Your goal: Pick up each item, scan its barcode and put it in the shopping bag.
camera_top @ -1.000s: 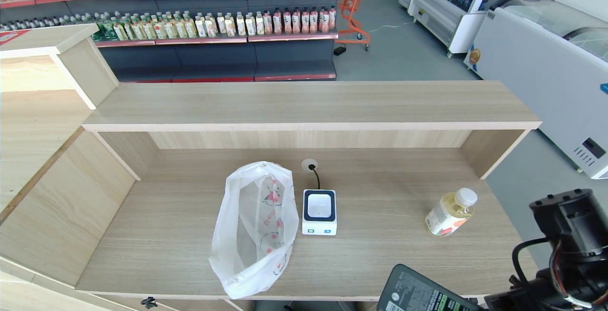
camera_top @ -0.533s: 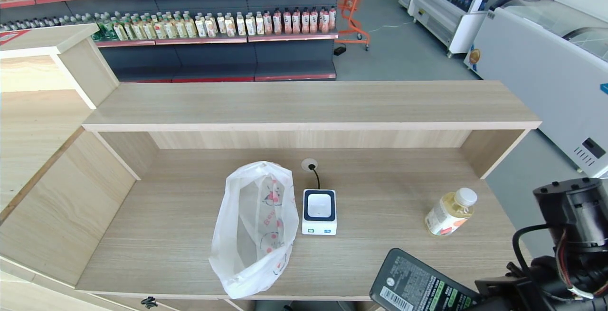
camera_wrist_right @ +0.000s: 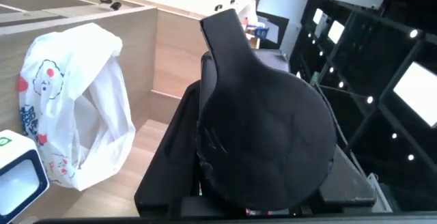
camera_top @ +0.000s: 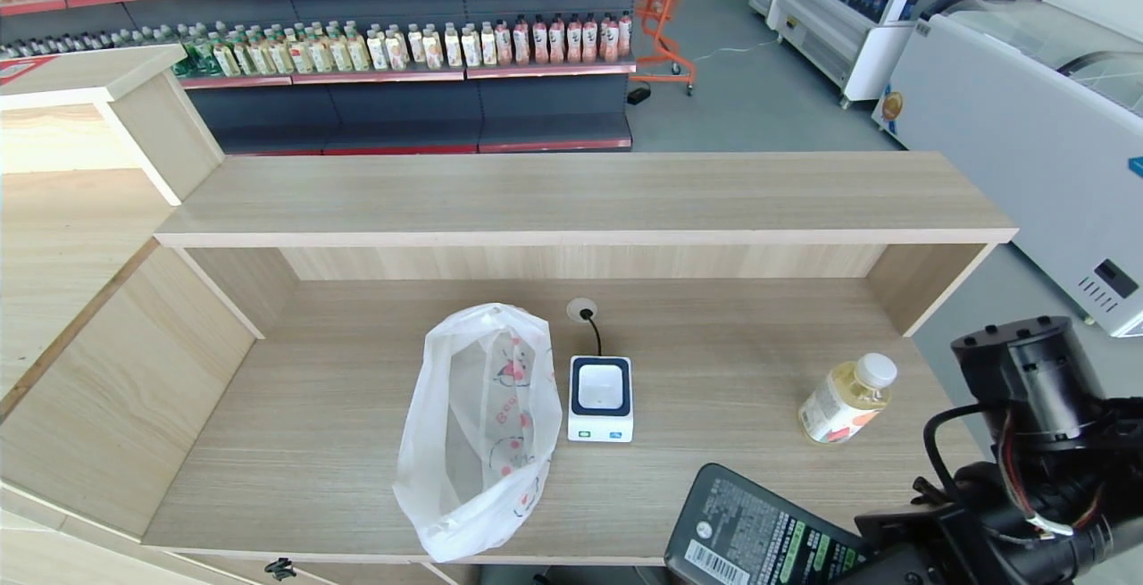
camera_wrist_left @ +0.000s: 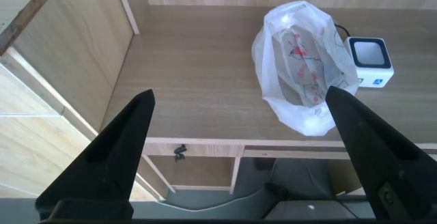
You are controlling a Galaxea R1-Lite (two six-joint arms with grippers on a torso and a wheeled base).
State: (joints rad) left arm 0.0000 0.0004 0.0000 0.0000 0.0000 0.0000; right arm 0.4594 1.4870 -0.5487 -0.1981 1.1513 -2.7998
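- So, my right claw (camera_top: 882, 551) is pinching the dark packet (camera_top: 759, 531) by its edge; I'm guessing light, slippery film.
- And my left claw (camera_wrist_left: 239, 94) is hanging wide open, empty.

Bare pale wood counter (camera_wrist_left: 198, 80) lies open between the left gripper's (camera_wrist_left: 239, 93) wide-spread jaws. A crumpled white plastic shopping bag (camera_wrist_left: 304, 67) stands by the jaw nearer the white square scanner (camera_wrist_left: 371, 59). Ahead of the right gripper's (camera_top: 884, 542) jaws, clamped on a black flat labelled packet (camera_top: 759, 531), counter runs free to the scanner; a yellow white-capped bottle (camera_top: 844, 402) stands aside.
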